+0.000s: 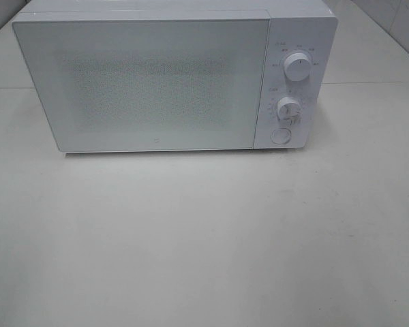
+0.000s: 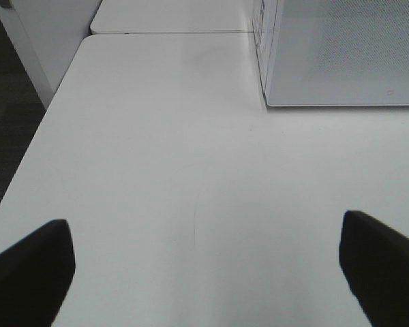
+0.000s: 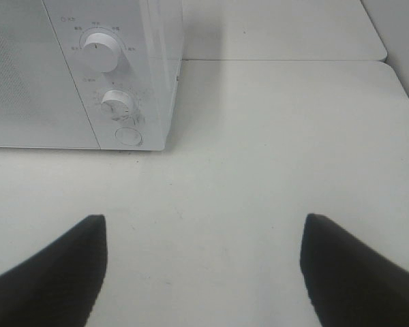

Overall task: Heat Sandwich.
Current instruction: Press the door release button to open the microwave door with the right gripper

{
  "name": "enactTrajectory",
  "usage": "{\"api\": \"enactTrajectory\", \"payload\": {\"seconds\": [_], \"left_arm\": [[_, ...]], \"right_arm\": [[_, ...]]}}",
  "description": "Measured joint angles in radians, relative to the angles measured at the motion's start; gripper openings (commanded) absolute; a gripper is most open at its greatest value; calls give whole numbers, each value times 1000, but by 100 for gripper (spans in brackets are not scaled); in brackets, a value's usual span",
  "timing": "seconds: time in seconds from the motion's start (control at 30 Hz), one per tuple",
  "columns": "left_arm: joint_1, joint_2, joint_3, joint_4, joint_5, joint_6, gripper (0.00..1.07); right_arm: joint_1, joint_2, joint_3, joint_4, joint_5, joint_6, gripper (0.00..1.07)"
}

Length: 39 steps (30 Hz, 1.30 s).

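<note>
The sandwich shows in no view; whether it sits inside the shut microwave (image 1: pixel 157 82) I cannot tell. The left gripper (image 2: pixel 204 225) and the right gripper (image 3: pixel 204 221) both stand apart, empty, above the surface (image 1: pixel 204 259). The round button (image 3: pixel 128 136) lies at 11 o'clock from the right gripper, the nearer one.

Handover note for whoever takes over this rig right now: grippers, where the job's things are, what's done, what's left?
Left gripper: open, empty, above the bare table.
Right gripper: open, empty, in front of the microwave's dial side.
Microwave: on the table, door shut.
Sandwich: in no view; possibly inside the microwave, but the door hides that.
Done: nothing can be confirmed.
Left: probably locate the sandwich, get it into the microwave if it is not there, then start heating.
</note>
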Motion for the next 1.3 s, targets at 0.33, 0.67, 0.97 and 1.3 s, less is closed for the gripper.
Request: {"api": "enactTrajectory", "payload": {"seconds": [0.33, 0.67, 0.97, 1.3], "left_arm": [[0, 0, 0, 0, 0, 0, 101], [0, 0, 0, 0, 0, 0, 101], [0, 0, 0, 0, 0, 0, 101], [0, 0, 0, 0, 0, 0, 101]], "right_arm": [[0, 223, 0, 0, -201, 0, 76], [0, 424, 0, 0, -407, 0, 76], [0, 618, 4, 0, -609, 62, 76], [0, 738, 185, 2, -1070, 57, 76]]}}
